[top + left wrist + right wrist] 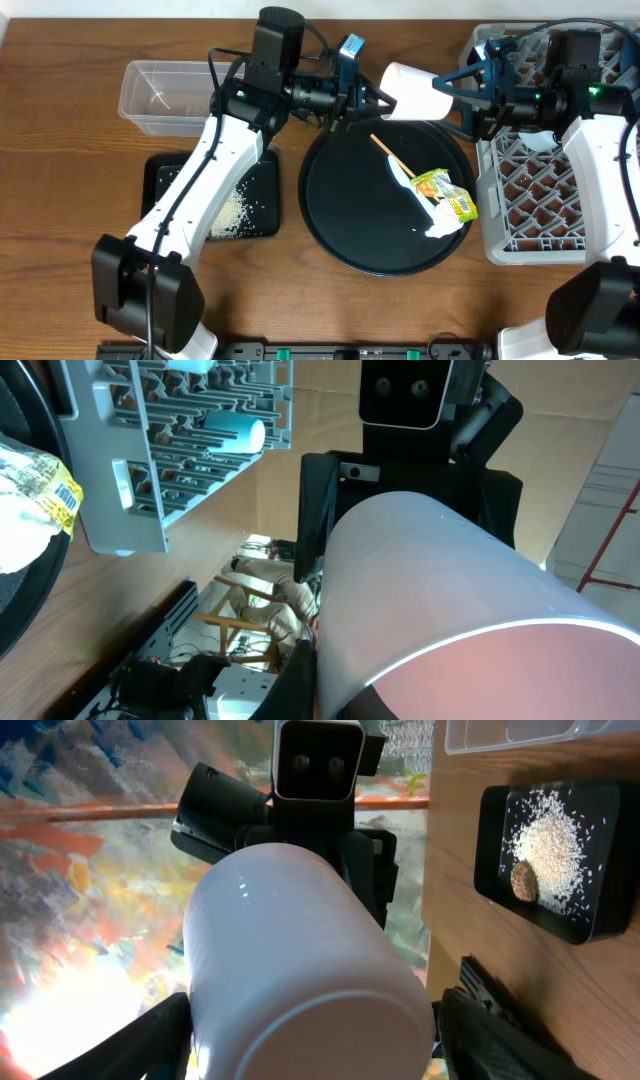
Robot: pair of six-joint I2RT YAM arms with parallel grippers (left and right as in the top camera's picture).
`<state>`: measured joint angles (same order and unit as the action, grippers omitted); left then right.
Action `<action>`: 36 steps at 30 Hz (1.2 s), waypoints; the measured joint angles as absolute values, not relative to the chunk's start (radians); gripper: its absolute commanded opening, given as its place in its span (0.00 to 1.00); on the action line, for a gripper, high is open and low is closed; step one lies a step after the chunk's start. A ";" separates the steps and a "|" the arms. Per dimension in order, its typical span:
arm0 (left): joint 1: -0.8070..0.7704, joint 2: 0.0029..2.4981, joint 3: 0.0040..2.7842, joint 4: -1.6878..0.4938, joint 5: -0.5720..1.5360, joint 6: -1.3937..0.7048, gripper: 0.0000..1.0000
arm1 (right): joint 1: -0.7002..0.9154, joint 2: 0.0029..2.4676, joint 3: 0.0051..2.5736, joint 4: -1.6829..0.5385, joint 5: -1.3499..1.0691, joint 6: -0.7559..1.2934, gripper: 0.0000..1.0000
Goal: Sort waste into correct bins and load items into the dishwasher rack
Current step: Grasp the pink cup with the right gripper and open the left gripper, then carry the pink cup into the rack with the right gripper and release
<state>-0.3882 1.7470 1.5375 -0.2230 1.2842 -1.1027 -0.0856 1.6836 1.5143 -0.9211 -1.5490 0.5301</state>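
The white cup (412, 90) hangs on its side in the air above the far rim of the round black tray (330, 215), between my two arms. My left gripper (372, 100) is shut on its rim wall, one finger (290, 695) outside the cup (440, 590). My right gripper (458, 92) is open, its fingers (150, 1045) flanking the cup's base (290, 950), with a sliver of gap on one side. The yellow-green wrapper (447, 192) and white tissue (436, 226) lie on the round tray. Rice (232, 210) and a brown lump (524, 880) lie in the black bin (165, 175).
The clear tub (165, 95) stands at the back left, beyond the black bin. The grey dishwasher rack (540, 190) fills the right side, under my right arm, with a light-blue cup (232, 432) lying in it. A thin wooden stick (388, 150) rests on the round tray.
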 measured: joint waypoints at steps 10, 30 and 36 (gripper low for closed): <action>-0.389 1.751 1.537 -0.227 1.292 -1.103 0.06 | -0.086 1.678 1.515 -0.920 -1.550 0.539 0.41; -0.400 1.753 1.538 -0.346 1.200 -0.987 0.49 | -0.086 1.586 1.514 -0.956 -1.276 0.595 0.05; -0.378 1.752 1.541 -0.616 0.947 -0.864 0.49 | -0.112 1.515 1.513 -0.956 -1.095 0.620 0.01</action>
